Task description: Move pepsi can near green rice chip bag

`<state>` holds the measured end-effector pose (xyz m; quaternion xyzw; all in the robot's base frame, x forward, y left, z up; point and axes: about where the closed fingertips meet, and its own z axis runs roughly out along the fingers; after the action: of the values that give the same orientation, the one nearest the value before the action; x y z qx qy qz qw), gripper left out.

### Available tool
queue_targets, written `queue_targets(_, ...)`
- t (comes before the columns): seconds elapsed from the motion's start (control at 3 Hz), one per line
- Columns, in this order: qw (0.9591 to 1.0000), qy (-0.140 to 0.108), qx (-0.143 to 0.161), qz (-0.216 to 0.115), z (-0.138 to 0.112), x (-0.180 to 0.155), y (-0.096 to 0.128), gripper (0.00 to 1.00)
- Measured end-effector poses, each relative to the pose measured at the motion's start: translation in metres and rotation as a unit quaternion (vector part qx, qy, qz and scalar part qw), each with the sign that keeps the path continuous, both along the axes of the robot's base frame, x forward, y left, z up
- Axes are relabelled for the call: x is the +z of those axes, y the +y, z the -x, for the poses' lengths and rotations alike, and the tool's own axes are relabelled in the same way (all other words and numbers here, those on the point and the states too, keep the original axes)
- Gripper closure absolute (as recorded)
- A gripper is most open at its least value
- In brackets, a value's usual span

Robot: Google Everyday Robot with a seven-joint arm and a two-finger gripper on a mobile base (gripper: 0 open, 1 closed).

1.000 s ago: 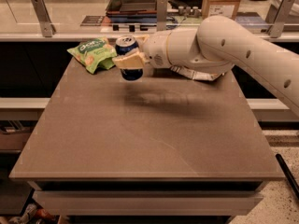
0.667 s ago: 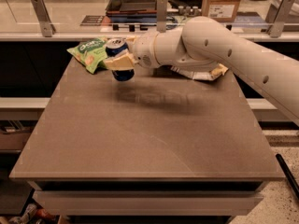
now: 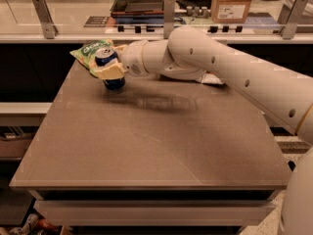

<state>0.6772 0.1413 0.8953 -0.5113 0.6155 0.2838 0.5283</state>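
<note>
The pepsi can is dark blue with a silver top and stands upright in my gripper, whose pale fingers are shut around its middle. The can is at the table's far left, its base at or just above the tabletop. The green rice chip bag lies right behind and to the left of the can, partly hidden by it; I cannot tell whether they touch. My white arm reaches in from the right across the back of the table.
The brown table has its left edge close to the can. A pale bag lies mostly hidden behind my arm. A glass-fronted counter with metal posts and a cardboard box runs behind the table.
My gripper has carried the pepsi can to the left, closer to the green bag. The bag has not moved.
</note>
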Motion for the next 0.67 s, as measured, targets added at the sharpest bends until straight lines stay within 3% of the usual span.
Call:
queue_targets(0.33, 0.9999, -0.001, 0.012, -0.01, -0.0037, -0.0071, 0.0144, 1.0)
queue_targets(0.67, 0.9999, 0.0, 0.014, -0.01, -0.0027, -0.0076, 0.0168, 0.83)
